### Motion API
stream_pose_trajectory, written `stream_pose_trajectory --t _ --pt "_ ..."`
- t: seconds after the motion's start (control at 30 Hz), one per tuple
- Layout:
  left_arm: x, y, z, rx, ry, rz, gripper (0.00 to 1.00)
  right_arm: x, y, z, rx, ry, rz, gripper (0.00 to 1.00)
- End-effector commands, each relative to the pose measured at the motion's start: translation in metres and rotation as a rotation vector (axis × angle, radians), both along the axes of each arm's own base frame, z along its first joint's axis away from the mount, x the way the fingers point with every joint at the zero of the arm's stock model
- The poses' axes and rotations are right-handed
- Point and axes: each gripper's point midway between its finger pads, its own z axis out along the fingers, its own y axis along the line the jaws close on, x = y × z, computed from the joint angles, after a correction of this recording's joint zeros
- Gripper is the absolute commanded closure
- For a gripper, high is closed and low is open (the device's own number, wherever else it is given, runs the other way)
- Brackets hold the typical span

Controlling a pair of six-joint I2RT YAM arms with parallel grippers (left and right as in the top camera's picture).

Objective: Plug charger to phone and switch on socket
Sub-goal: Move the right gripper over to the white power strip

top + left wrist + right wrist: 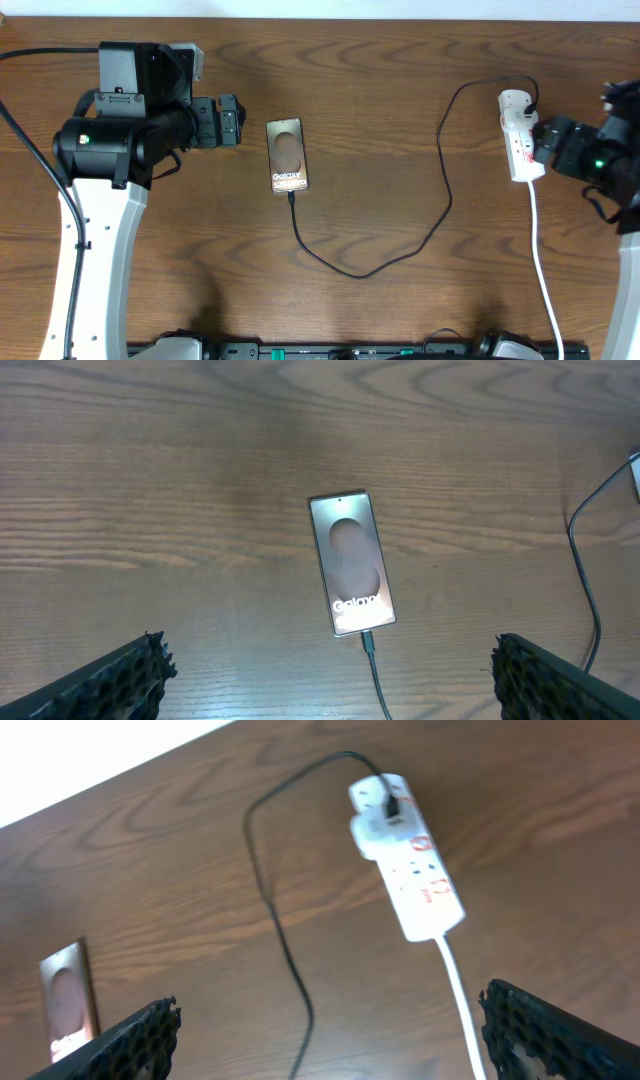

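At 9 o'clock in the overhead view, the left arm [100, 145] is made up of a black cylindrical housing, a green light [85, 139] and a white curved link [95, 260], trailed by a black cable [45, 49]. At 3 o'clock, the right arm [585, 155] is likewise black over white. The black fingertips [125, 675] are honeycomb-textured.

We see a dark brown wood-grain table [380, 90]. The phone [287, 155] lies flat on it, lettered side up, left of centre. The thin black charger cable [448, 195] meets the phone's near short edge, loops across the bare wood and runs up to the white socket [521, 145] at the right. The socket's thick white cord [545, 280] trails toward the table's near edge.
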Motion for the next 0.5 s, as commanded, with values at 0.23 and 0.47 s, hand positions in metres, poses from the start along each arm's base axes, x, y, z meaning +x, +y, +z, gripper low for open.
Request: stream_pose_trajectory --t 0.23,0.47 --pt "0.001 0.003 0.002 0.011 -0.005 0.006 0.00 0.008 -0.040 -0.030 0.034 0.079 -0.049 0.07" --pt "0.001 0.003 0.002 0.011 -0.005 0.006 0.01 0.016 -0.045 -0.043 0.045 0.108 -0.052 0.07"
